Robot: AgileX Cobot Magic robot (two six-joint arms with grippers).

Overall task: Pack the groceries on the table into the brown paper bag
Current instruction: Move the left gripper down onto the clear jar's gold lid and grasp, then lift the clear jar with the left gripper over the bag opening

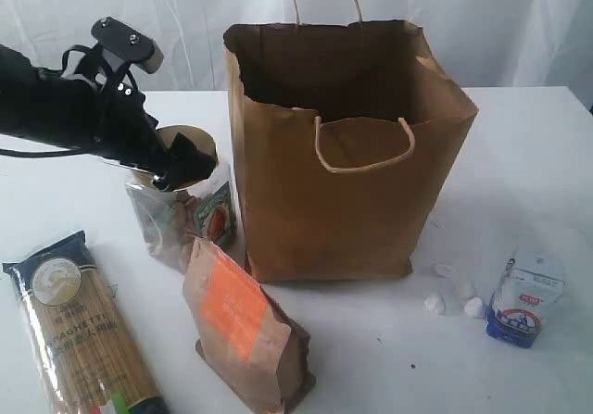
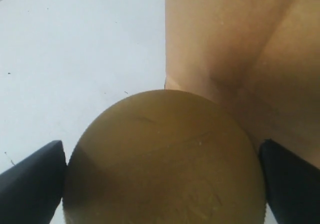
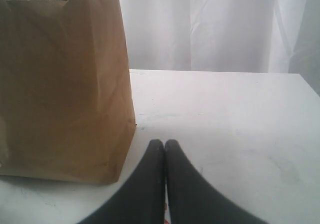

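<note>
Left pincer [image 1: 185, 166] spread, one finger each side of lid of tan-lidded clear jar [image 1: 181, 215]. Jar upright on table [image 1: 519, 155], long axis vertical, directly beneath pincer, just beside brown paper bag [image 1: 343, 182]. Right pincer [image 3: 165, 184] pressed together on bag's other side; left arm nearer.

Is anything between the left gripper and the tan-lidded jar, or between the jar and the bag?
Nothing visible. The left gripper straddles the tan-lidded clear jar, jaws open. Beyond it, only the brown paper bag, whose near wall stands taller than the jar.
</note>
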